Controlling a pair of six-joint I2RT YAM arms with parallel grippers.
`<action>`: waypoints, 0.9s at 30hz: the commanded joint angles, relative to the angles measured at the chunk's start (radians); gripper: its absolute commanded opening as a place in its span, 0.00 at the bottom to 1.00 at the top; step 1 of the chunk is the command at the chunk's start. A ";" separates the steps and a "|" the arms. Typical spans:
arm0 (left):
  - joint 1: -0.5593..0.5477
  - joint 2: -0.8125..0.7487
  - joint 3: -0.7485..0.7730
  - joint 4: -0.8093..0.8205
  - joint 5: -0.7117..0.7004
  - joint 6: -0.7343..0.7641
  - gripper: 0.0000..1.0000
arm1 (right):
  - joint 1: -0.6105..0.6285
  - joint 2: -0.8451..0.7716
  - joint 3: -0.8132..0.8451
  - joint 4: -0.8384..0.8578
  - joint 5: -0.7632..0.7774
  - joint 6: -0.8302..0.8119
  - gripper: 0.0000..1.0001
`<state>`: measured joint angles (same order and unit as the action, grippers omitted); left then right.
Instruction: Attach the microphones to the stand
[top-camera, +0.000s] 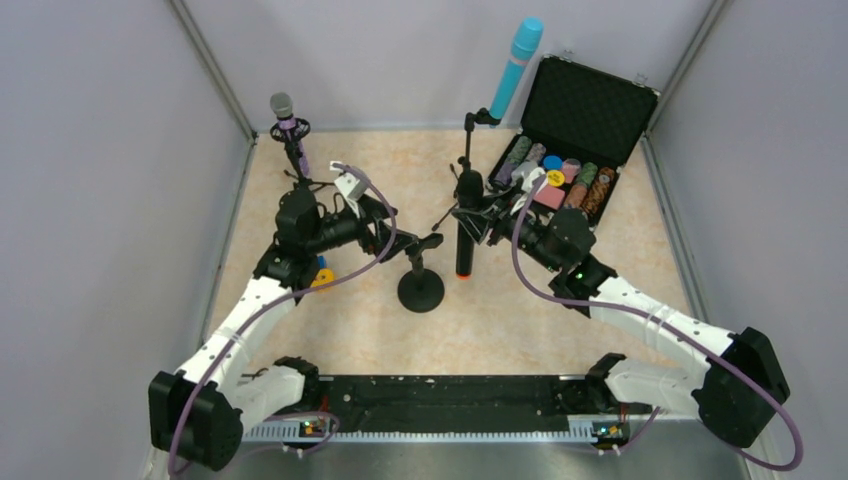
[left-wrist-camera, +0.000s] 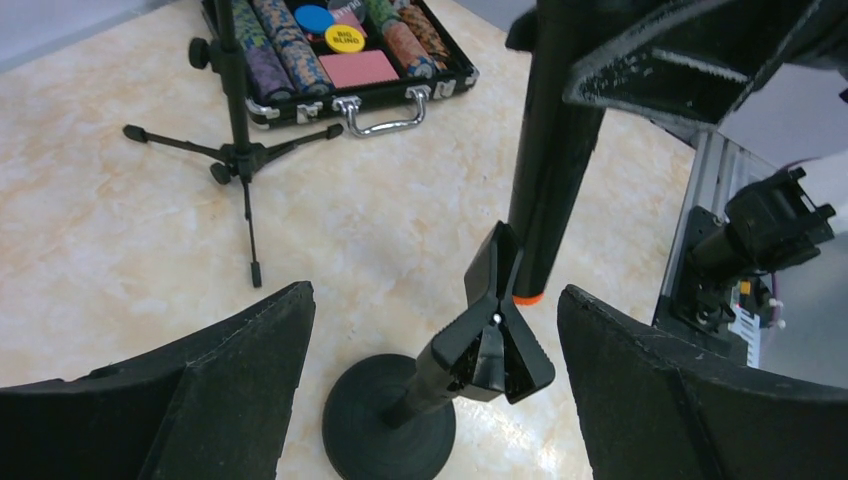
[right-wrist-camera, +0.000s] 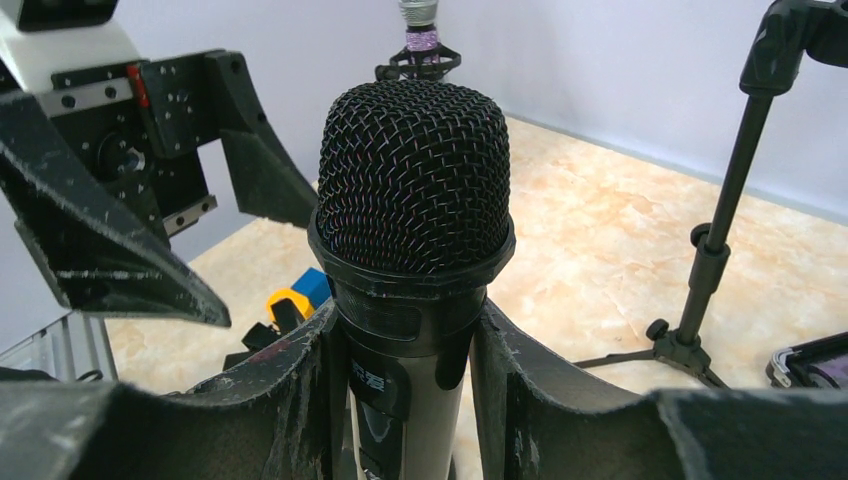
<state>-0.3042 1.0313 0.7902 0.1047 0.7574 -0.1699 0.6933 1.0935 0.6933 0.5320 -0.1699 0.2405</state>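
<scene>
My right gripper is shut on the black microphone and holds it upright over the table, mesh head up and orange end down. The small round-base stand is just to its left, and the stand's spring clip is closed, with its tip beside the microphone's lower body. My left gripper is open, one finger on each side of the clip and touching nothing. The purple microphone sits in a stand at the back left. The light blue microphone is clipped on the tripod stand.
An open black case of poker chips lies at the back right, close behind my right arm. A small yellow and blue object lies under my left arm. Grey walls close the sides and back, and a black rail runs along the near edge.
</scene>
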 joint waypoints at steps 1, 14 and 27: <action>0.002 -0.031 -0.036 0.086 0.103 0.063 0.96 | 0.002 -0.023 0.025 0.066 0.021 -0.019 0.00; -0.005 -0.092 -0.199 0.372 0.206 0.133 0.97 | -0.132 0.044 -0.075 0.373 -0.152 0.012 0.00; -0.022 -0.093 -0.248 0.456 0.205 0.162 0.98 | -0.134 0.129 -0.049 0.525 -0.251 -0.107 0.00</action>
<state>-0.3134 0.9527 0.5488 0.4797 0.9489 -0.0235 0.5663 1.2015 0.6022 0.9024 -0.3695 0.1650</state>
